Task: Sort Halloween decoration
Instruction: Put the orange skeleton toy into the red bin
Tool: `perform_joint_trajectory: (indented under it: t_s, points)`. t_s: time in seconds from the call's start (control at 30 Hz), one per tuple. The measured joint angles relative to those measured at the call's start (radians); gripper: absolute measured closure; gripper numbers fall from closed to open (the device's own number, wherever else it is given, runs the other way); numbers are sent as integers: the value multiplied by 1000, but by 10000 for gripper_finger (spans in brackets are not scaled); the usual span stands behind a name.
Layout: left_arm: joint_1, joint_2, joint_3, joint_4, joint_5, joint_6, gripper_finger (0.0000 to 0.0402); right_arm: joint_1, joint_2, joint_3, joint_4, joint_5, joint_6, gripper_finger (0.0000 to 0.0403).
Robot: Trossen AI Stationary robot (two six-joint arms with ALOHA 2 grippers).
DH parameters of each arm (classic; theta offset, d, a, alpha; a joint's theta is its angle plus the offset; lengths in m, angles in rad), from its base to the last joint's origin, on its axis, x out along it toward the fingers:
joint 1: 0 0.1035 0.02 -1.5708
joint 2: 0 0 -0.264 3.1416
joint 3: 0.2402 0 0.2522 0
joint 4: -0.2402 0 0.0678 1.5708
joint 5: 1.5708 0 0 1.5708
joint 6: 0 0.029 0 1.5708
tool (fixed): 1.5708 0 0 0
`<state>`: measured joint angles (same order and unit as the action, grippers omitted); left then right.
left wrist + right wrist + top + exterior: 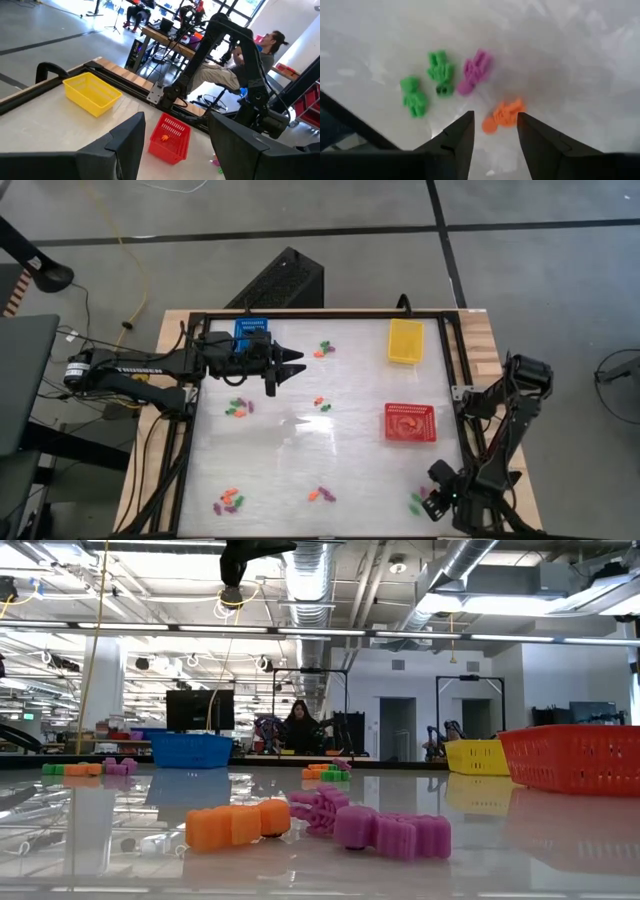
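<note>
1. Two arms work over a pale table (330, 470) framed by black rails. The left gripper (290, 369) hovers near the blue basket (252, 332) at the far left part of the table, its fingers (127, 142) spread apart with nothing between them.
2. The right gripper (494, 137) is low over the near right corner of the table. Its fingers (457, 140) stand parted on either side of an orange piece (503, 116) lying on the table; none of the pads touches it.
3. Just beyond that orange piece lie a purple piece (474, 71) and two green pieces (440, 73), close together but apart from one another.
4. The Halloween decoration is scattered in small clusters across the table: one cluster (325, 350) between the blue basket and the yellow basket (405, 340), one (240, 408) below the left gripper, one (322, 404) near the middle, one (229, 501) at the near left, and one (320, 495) at the near middle.
5. The red basket (409, 422) sits at the right, nearer than the yellow one; the left wrist view shows an orange piece (163, 137) inside it.
6. In the low view, an orange piece (236, 824) and purple pieces (390, 833) lie close to the camera.
7. A person (298, 727) sits in the room beyond the table.
</note>
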<state>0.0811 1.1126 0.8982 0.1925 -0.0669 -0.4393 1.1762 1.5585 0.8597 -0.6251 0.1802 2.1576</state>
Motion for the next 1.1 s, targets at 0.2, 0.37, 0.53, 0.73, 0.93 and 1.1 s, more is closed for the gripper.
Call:
perform_joint_trajectory:
  t_s: [0.2, 0.37, 0.53, 0.73, 0.93, 1.1]
  points:
    - [0, 0, 0, 0, 3, 0, 196, -35, 0, -20, 50, -17, -3, 236]
    - [0, 0, 0, -1, 11, 1, 196, -40, 18, -43, 94, -76, 7, 236]
    - [0, 0, 0, -13, 23, 1, 196, -41, 34, -44, 100, -104, 10, 237]
    - [0, 0, 0, -20, 28, 2, 196, -59, 120, -42, 206, -161, -1, 238]
    - [0, 0, 0, -20, 29, 12, 196, -82, 206, -37, 386, -200, -15, 277]
    - [0, 0, 0, -19, 29, 18, 196, -85, 217, -37, 375, -163, -40, 379]
